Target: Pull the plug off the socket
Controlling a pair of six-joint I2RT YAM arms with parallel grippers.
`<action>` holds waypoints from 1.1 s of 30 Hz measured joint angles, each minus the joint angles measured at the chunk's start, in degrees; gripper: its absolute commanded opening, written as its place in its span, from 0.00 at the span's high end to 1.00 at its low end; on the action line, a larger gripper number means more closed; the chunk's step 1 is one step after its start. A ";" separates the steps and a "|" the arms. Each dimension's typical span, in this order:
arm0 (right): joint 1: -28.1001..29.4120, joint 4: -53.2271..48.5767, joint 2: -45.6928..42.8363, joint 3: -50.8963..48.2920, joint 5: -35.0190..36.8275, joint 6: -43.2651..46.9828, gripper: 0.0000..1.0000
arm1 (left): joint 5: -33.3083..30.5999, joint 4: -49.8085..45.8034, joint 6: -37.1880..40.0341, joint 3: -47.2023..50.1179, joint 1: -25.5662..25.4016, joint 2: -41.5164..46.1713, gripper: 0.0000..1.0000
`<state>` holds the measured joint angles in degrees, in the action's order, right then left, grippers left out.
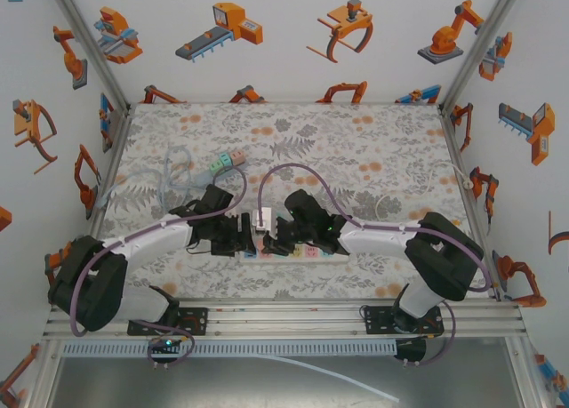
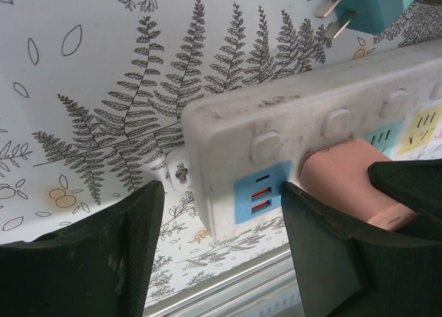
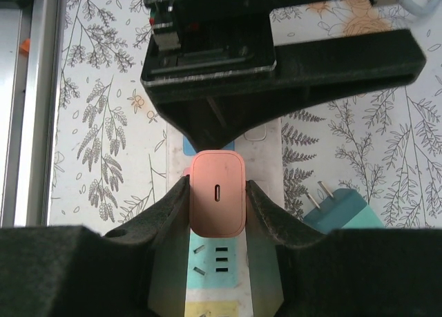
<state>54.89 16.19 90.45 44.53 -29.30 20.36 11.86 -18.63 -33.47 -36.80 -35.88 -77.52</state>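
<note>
The right hand is closed tight on the salmon-pink rounded plastic plug, which sits seated in the long white plastic power strip on the fern-printed worktop. The left hand stands part open astride the strip's end, gripping nothing. My worry is that, with the strip unpinned, a pull may lift the whole strip, or the grip may slide off the plug's smooth sides. The right wrist view shows both fingers pressed against the plug. The left wrist view shows the gap between one finger and the strip.
</note>
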 measured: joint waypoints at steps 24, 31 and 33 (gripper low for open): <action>0.07 11.34 -8.66 -0.85 13.03 -18.12 0.86 | -10.16 -6.14 0.04 -1.77 -2.62 6.80 0.29; 0.07 14.38 -9.09 -0.52 30.67 -38.82 0.92 | -12.09 -7.15 2.89 -3.58 -2.64 18.82 0.22; 0.04 14.53 -8.79 -0.39 36.24 -45.81 0.93 | -12.09 -7.10 4.39 -3.63 -2.67 22.84 0.17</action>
<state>54.94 30.72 81.67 44.14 6.94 -25.45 -0.23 -25.74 -29.08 -40.42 -38.54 -54.68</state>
